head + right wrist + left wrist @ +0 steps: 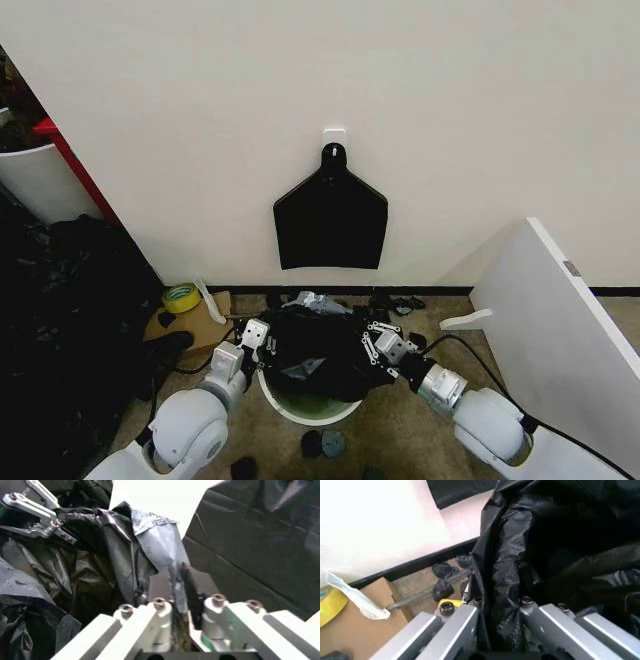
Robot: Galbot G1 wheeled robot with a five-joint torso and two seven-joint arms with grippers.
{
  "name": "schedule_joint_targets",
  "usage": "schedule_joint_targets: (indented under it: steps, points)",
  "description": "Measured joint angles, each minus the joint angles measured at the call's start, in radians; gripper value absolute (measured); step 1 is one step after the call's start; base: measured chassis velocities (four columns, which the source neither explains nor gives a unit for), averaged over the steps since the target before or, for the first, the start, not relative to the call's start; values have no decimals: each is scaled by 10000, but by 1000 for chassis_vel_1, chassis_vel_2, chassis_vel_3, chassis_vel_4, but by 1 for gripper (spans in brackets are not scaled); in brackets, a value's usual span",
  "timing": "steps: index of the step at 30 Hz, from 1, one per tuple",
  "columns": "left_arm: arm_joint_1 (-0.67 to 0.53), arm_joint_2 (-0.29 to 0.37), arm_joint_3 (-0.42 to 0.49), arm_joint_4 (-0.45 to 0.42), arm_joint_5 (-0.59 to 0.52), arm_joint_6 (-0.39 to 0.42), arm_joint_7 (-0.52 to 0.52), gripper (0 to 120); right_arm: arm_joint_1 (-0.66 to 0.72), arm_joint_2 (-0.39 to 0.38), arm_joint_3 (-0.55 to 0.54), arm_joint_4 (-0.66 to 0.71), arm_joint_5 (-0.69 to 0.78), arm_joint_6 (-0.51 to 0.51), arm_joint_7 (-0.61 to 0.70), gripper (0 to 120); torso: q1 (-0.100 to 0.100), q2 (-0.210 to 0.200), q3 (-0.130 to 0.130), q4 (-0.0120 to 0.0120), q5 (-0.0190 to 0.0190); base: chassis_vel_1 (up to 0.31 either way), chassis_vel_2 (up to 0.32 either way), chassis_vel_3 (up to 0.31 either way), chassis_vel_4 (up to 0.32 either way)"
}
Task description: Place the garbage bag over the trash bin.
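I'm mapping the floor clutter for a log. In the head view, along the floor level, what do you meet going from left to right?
Yellow tape roll → left claw → garbage bag over the trash bin → right claw → white panel.

One garbage bag, one trash bin, two grippers, one tape roll and one hanging bag bundle are counted.

Head view: high, looking forward and down at wall and floor. Wrist views: very close, sighting along each end effector. Shared by all three: the garbage bag, crumpled, black, plus the pale wall.
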Motion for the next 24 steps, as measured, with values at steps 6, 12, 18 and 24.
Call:
schedule_joint_targets:
  steps: [6,12,18,24]
  points:
    - [21,-10,-4,-20,20,0,0,1,-81,-11,38,45,-12,9,-22,30,0,0,0,0,0,0,0,0,0]
    - [53,-12,-6,-59,28,2,0,1,-104,20,41,44,-58,12,-102,50,0,0,0,0,0,0,0,0,0]
    - [110,-14,-9,-130,36,2,-7,1,-87,69,47,22,-72,6,-114,36,0,0,0,0,0,0,0,0,0]
    - [223,-10,-12,-186,163,1,-10,1,-46,89,51,-3,-67,30,-121,11,0,0,0,0,0,0,0,0,0]
